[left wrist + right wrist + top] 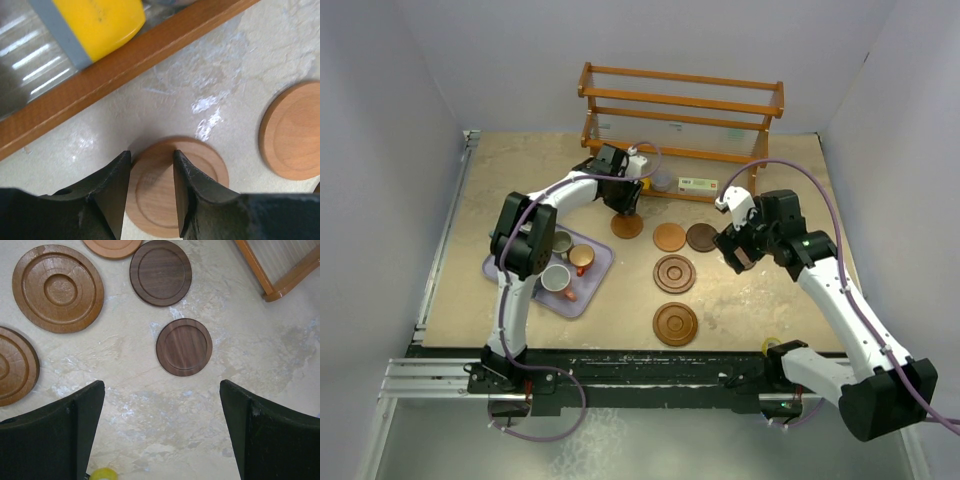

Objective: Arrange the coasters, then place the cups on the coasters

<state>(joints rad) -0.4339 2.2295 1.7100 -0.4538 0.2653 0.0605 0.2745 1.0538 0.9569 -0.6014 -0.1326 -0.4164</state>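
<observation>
Top external view: the left arm reaches across the table (770, 300) to its far side, where the left gripper (623, 207) hangs over a light brown coaster (627, 226) just in front of the wooden rack (680, 100). Left wrist view shows the dark fingers (112, 195) a narrow gap apart and pinching nothing. That coaster lies flat on the table below them, wider than the gap.

A second light brown coaster (669, 237) lies just to the right, apart from the first, with a dark brown coaster (701, 237) just beside it. Two grooved coasters (674, 273) sit nearer the arms, one behind the other and not touching.

The right gripper (740, 250) hovers at the right end of the row, its fingers (65, 430) spread wide and holding nothing. Right wrist view shows a second dark brown coaster (184, 347) flat on the table ahead of the gap between them, apart from its twin. From above, the gripper hides this disc.

The cups wait to the left on a lavender tray (595, 278) beside the left arm: a grey-green cup (560, 241), a copper cup (581, 258) and a pale cup (556, 277) with a white inside. How many more the tray holds cannot be told. A clear plastic tub (661, 180) stands on the bottom shelf of the rack.
</observation>
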